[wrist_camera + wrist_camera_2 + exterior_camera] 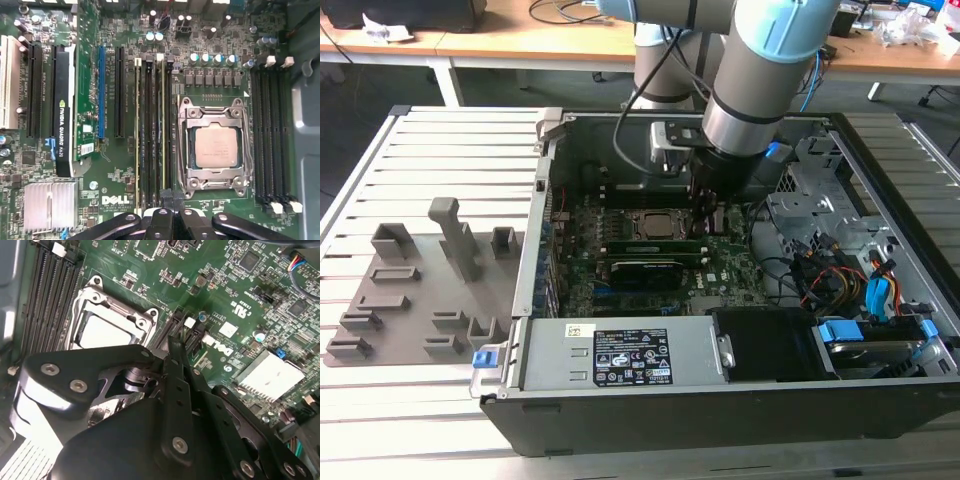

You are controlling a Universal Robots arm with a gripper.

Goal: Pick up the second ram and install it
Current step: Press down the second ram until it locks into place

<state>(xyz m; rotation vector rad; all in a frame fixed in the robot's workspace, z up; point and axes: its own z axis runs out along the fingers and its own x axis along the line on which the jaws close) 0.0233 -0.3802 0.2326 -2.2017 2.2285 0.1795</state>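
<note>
Inside the case (880, 170), gripper (172, 196) low over the board (125, 35), fingers pressed together, nothing visibly held. Beside the socket (215, 147), ram (161, 125) apparently seated in its slot.

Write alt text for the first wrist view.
Two ram sticks stand in slots beside the processor socket on the green motherboard. The gripper hangs at their ends, with empty dark slots past the socket.

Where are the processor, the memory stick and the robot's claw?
processor (215, 148): first wrist view, middle of its metal lid.
memory stick (160, 125): first wrist view, top edge, standing in its slot.
claw (172, 347): second wrist view, fingertips.
</note>
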